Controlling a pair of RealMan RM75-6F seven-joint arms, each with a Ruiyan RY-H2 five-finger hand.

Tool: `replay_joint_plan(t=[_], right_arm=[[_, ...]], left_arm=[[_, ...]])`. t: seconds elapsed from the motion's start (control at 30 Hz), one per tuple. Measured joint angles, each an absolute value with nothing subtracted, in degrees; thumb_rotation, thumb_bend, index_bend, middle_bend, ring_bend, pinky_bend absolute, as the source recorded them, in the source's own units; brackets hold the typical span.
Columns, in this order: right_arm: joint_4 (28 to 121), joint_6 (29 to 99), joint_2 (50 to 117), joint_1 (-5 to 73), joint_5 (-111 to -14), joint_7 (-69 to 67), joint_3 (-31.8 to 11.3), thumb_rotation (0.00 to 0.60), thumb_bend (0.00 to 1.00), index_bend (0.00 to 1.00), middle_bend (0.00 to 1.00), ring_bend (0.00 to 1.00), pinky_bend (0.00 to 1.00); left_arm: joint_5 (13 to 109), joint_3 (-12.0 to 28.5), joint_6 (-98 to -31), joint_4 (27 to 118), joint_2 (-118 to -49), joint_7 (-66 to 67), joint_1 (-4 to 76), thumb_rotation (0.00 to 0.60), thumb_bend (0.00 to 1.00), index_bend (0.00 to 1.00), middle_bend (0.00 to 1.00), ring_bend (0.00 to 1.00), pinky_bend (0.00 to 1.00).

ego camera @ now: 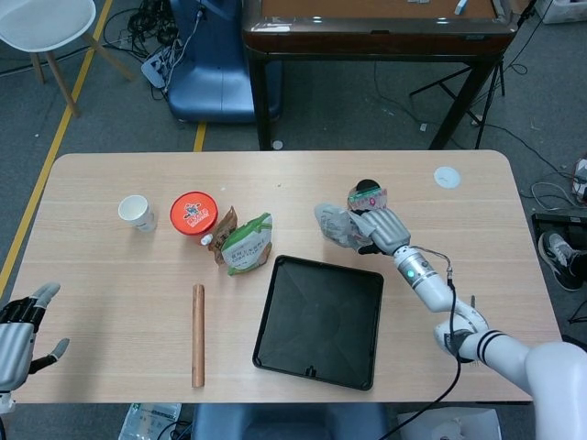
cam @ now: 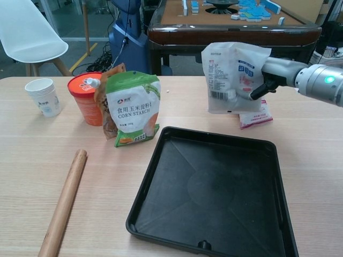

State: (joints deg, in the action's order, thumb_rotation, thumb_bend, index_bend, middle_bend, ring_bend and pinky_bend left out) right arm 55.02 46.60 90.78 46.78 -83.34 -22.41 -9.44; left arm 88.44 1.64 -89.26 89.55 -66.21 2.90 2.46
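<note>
Right hand (cam: 270,75) grips a white plastic pouch with blue print (cam: 234,75) by its right edge, fingers closed on it; pouch hangs clear of the table, long axis upright, extending left of the fingers. Nearer than the fingers and to their left lies the square black plastic tray (cam: 214,201), with a pink-and-white sachet (cam: 256,118) flat on the table just under the pouch. Left hand (ego camera: 20,332) idles well apart, fingers spread, holding nothing.

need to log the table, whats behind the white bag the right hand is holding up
A pink-and-white pouch lies on the table behind the lifted white bag in the right hand. The bag covers most of it.
</note>
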Motion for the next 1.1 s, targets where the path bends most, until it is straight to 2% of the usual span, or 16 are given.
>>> replay_joint_plan(t=[0.27,0.47,0.77,1.1], right_arm=[[73.3,48.2,74.9,46.8,-87.5,-5.1,-7.3,0.6,1.0,0.78,0.74,0.68,0.8],[79.8,48.4,68.3,46.9,-90.2,11.5,-5.7,0.6,1.0,0.78,0.74,0.68,0.8],[85.0,45.6,62.8,48.3,-93.9,30.3,-3.3,0.6,1.0,0.79,0.74,0.68,0.8],[88.1,38.7,60.9,51.9,-96.7,40.9,-1.9,0.6,1.0,0.8,0.75,0.68,0.8]], left_arm=[[89.1,1.5,-89.7,90.4,-66.2,3.5,2.5,0.6,0.2,0.12,0.15,0.19,0.17],[89.6,1.3,-90.3,90.9,-66.0,3.5,2.2,0.6,0.2,0.12,0.15,0.19,0.17],[90.5,0.9,-91.3,91.1,-66.0,3.1,1.6,0.6,0.2,0.12,0.15,0.19,0.16],[91.2,0.3,-92.2,90.5,-66.3,2.4,0.9,0.6,0.2,0.12,0.15,0.19,0.16]])
